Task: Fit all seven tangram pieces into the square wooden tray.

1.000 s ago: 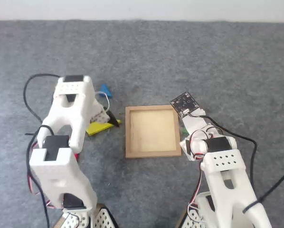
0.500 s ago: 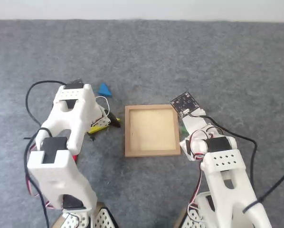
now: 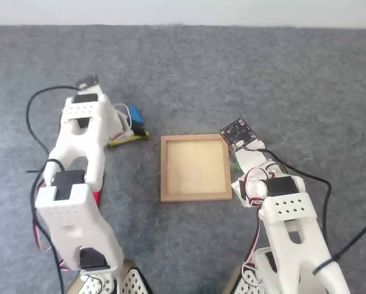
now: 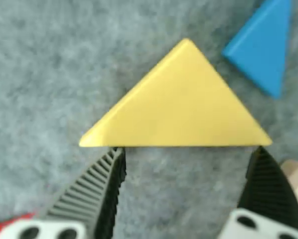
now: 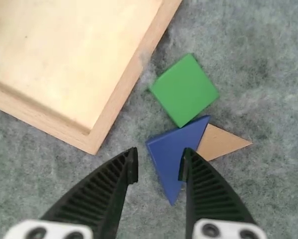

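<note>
The left gripper (image 4: 188,153) has its fingers (image 4: 106,174) spread wide. Their tips hang just beside the two ends of the yellow triangle's (image 4: 181,107) long edge, and it is not clear whether they touch it. A light blue triangle (image 4: 262,47) lies near one corner of the yellow one. The right gripper (image 5: 159,160) has its fingers a narrow gap apart over a dark blue triangle (image 5: 168,148), holding nothing. That piece lies flat, touching a green square (image 5: 185,89) and a tan triangle (image 5: 221,142), just beside the square wooden tray (image 5: 131,74). The tray sits on the grey tabletop (image 3: 232,73) between the arms.
</note>
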